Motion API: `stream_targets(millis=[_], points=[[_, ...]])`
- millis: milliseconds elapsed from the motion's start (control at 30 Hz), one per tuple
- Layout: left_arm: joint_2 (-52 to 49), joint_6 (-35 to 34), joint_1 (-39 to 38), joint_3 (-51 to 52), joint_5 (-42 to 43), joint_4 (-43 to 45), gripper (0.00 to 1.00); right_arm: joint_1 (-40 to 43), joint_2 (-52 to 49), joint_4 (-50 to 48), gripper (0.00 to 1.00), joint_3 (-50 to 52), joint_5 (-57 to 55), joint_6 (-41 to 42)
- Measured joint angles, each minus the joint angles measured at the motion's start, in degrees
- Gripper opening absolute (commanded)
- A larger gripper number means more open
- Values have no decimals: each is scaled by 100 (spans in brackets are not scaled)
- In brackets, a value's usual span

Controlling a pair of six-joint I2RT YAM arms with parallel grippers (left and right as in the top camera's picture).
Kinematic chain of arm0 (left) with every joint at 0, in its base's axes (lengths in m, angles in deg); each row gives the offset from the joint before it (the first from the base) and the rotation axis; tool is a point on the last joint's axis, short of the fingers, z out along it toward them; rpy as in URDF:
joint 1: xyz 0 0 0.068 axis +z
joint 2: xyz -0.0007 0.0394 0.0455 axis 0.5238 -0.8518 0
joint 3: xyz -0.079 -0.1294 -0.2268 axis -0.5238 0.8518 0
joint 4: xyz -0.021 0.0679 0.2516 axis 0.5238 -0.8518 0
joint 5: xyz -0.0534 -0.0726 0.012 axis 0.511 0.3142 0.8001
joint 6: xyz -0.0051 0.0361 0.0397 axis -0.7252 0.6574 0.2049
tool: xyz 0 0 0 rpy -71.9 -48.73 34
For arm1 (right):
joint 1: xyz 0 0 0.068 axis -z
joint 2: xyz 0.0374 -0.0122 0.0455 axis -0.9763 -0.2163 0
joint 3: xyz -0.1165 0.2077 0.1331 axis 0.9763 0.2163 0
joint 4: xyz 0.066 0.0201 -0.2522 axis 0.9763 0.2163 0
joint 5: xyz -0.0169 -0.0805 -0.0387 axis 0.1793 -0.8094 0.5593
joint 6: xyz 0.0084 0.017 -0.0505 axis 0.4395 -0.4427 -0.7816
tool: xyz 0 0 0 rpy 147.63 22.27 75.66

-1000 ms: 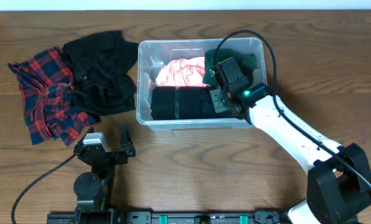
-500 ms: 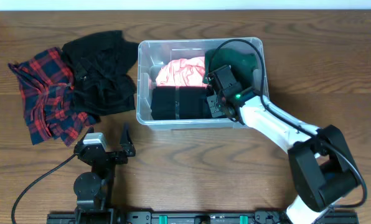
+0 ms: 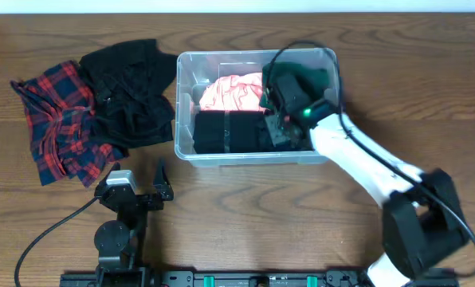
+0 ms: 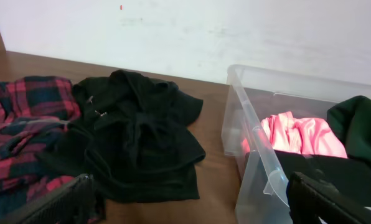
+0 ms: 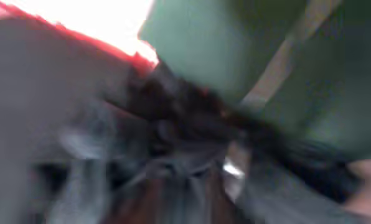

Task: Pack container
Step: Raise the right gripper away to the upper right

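The clear container [image 3: 178,104] stands at the table's back middle, and its near corner shows in the left wrist view [image 4: 254,134]. It holds a pink garment [image 3: 231,92], a folded black garment [image 3: 225,131] and a green garment [image 3: 319,73]. My right gripper [image 3: 279,112] reaches down into the container's right half, between these clothes. Its wrist view is a blur of green cloth [image 5: 235,50] and dark cloth, so its jaws cannot be made out. My left gripper [image 3: 135,187] rests open and empty near the front left.
A loose black garment [image 3: 130,92] and a red plaid garment [image 3: 58,119] lie on the table left of the container. Both show in the left wrist view, black [image 4: 136,137] and plaid [image 4: 23,118]. The right arm's cable arcs over the container.
My right wrist has shifted a little inside the container's right half, toward the back, and its arm has swung. The left arm and the loose clothes have not moved.
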Motion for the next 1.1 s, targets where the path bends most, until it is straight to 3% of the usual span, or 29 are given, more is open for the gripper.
stream_targets(millis=[233,367,767,1100], points=[[0,0,0,0,0,0,98,197,1224,887,82,-1410,-452,-13],[0,0,0,0,2,0,98,785,1751,1119,99,-1742,-649,0],[0,0,0,0,0,0,98,3648,1276,2155,99,-1744,-175,44],[0,0,0,0,2,0,98,4393,229,2605,99,-1733,-9,114]])
